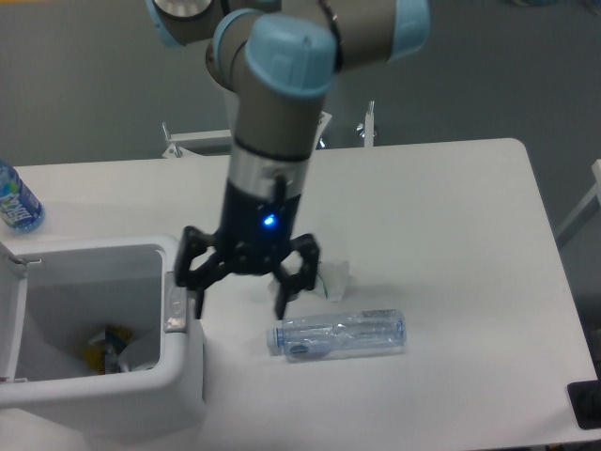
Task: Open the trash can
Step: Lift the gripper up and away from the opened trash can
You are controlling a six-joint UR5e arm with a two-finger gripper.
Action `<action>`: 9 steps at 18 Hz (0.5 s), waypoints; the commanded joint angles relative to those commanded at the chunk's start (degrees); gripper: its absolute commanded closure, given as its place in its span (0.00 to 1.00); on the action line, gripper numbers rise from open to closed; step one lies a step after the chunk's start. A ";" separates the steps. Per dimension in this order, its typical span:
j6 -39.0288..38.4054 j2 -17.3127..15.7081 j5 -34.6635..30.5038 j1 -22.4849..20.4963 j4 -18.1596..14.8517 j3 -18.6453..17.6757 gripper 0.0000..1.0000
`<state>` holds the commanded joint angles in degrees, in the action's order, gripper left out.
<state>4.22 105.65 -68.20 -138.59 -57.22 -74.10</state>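
The trash can (141, 395) is a large boxy white bin at the front left of the table. Its lid (9, 319) stands swung open at the far left, and the inside shows some rubbish at the bottom. The small grey latch button (175, 310) sits on the right rim. My gripper (239, 303) hangs just right of that rim, fingers spread open and empty. The left fingertip (198, 303) is well above the latch's height, clear of it.
A clear plastic bottle (338, 334) lies on its side on the table just right of the gripper. A blue-labelled bottle (14, 202) stands at the far left edge. A dark object (587, 404) sits at the front right corner.
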 joint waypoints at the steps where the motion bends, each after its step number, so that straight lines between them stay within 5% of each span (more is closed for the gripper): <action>1: 0.09 -0.52 -1.48 -1.67 0.18 0.18 0.00; 5: 1.66 -1.15 -11.94 -4.58 0.18 0.09 0.00; 9: 18.41 -1.14 -19.31 -5.72 -2.01 -1.74 0.00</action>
<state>22.63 104.50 -87.51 -144.31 -59.23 -75.84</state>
